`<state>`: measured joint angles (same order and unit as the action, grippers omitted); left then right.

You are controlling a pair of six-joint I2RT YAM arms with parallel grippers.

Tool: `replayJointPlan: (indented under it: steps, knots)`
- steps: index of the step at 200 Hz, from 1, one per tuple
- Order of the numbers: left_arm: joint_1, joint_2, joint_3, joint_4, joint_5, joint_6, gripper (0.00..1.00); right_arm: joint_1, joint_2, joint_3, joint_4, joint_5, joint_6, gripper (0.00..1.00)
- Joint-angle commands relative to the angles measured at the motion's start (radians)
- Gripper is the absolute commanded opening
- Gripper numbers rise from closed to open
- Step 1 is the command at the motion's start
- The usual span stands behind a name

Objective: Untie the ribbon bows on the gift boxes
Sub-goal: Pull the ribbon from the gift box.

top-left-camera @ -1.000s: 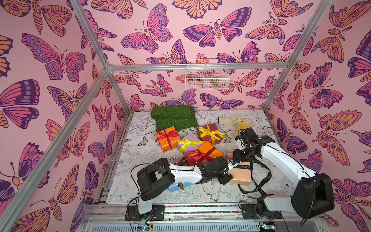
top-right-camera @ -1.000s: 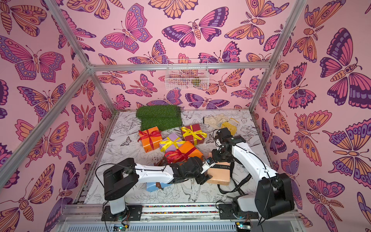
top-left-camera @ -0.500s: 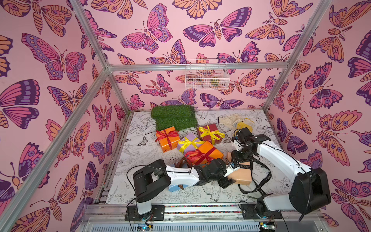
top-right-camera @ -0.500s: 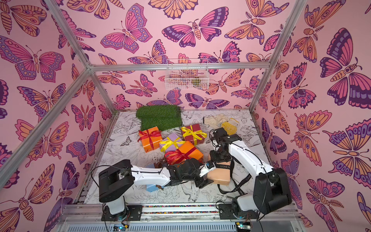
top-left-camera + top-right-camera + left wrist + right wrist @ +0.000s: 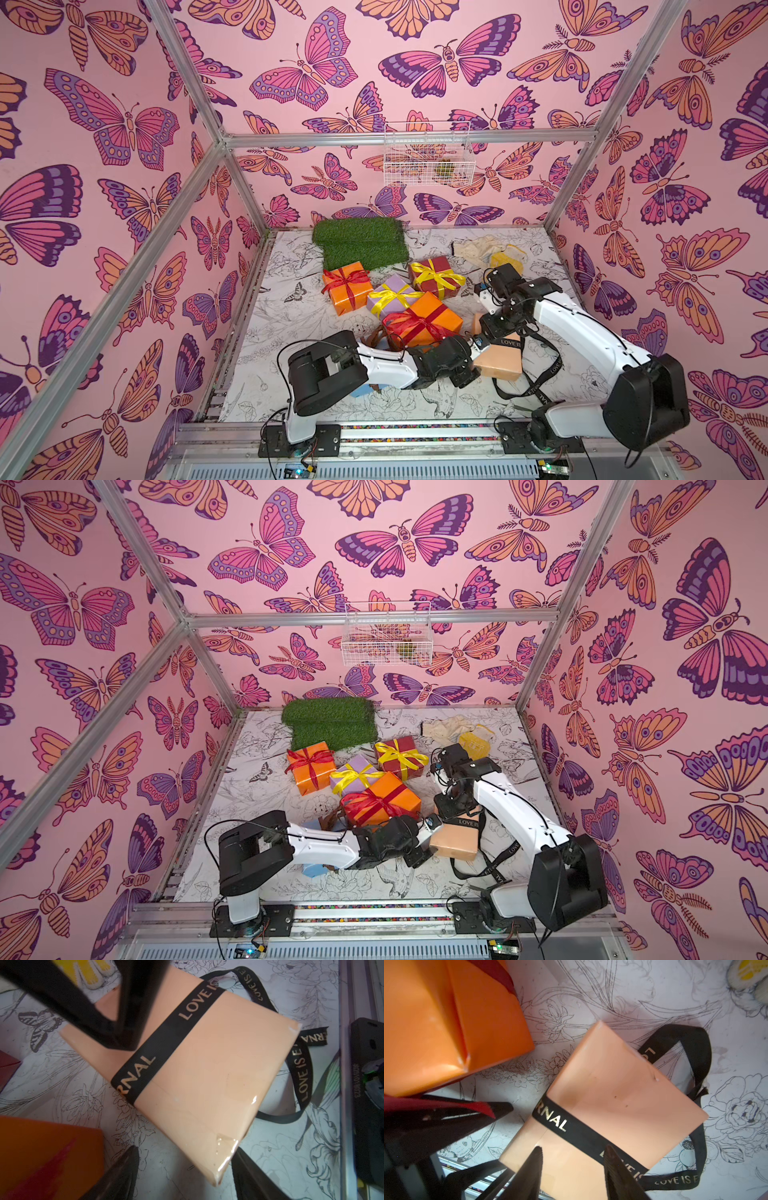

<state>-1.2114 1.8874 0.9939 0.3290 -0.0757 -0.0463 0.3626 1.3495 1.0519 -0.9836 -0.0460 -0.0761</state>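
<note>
Butterfly walls point(image 5: 124, 124) ring the table point(image 5: 299, 332), peach box point(image 5: 498, 363) at its 4 o'clock with the untied black ribbon point(image 5: 510, 342) banding it; left pincer point(image 5: 185, 1148) at the box's 9 o'clock and right pincer point(image 5: 573, 1147) at 12, both spread, should probably pin it and draw a tail.

Both top views are bright and evenly lit from above and sharp across the frame, with only faint, soft shadows under the arms point(image 5: 386, 365). The left wrist view is dimmer, with glare spots on a glossy corner of the peach box point(image 5: 207, 1076); the fingers point(image 5: 124, 1172) of the left gripper point(image 5: 185, 1148) appear dark and out of focus. In the right wrist view the orange box point(image 5: 446, 1022) is blurred at close range
</note>
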Motion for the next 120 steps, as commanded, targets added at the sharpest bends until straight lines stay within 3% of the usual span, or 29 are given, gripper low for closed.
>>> replayJointPlan:
  steps: [1,73,120]
  knots:
    - [0.001,0.021,-0.003,0.025,-0.080,-0.027,0.72,0.007,-0.069,-0.013,0.000,-0.016,-0.074,0.51]
    - [0.077,0.048,0.015,0.071,-0.064,-0.160,0.72,0.009,0.004,-0.041,0.081,-0.002,-0.096,0.50]
    - [0.116,0.050,0.042,0.071,-0.050,-0.170,0.72,0.009,0.020,-0.091,0.162,0.047,-0.080,0.49]
